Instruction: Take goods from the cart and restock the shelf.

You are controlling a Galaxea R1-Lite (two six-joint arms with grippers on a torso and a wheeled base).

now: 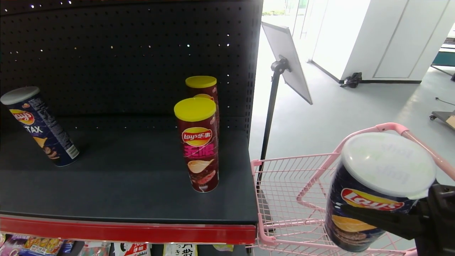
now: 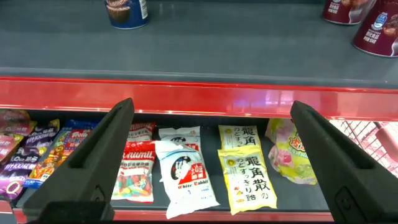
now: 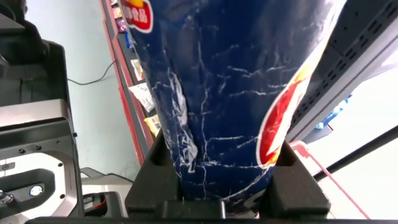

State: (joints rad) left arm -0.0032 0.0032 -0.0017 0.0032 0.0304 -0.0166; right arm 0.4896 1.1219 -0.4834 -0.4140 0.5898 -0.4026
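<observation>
Cans in all: four, two blue with white lids and two dark red with yellow lids.
Held can: one blue can [image 1: 369, 199], tilted with its white lid towards the head camera. It hangs over the pink cart [image 1: 291, 157], to the right of the shelf and well apart from it.
Right gripper: the right gripper [image 3: 225, 180] has its two fingers pressed against opposite sides of the blue can's lower body, gripping it firmly.
Left gripper: the left gripper [image 2: 211, 106] is spread wide with nothing between its two fingers. It sits low in front of the red front strip [image 2: 199, 96] of the shelf.
Shelf: a dark board [image 1: 124, 185] with a perforated back panel [image 1: 124, 53], carrying three cans.
Red cans on the shelf: two, upright on the right half. The front red can [image 1: 199, 149] stands just before the back red can [image 1: 202, 85] and partly hides it.
Blue can on the shelf: one, the shelf's blue can [image 1: 42, 131], standing on its base at the far left, well apart from the red pair.
Lower shelf: snack packets [image 2: 183, 174] lie in rows under the red strip, among them two yellow ones, one behind the other. Those at the left edge are too crowded to count.
Beside the shelf: one sign board on a stand [image 1: 288, 60], behind the cart.
</observation>
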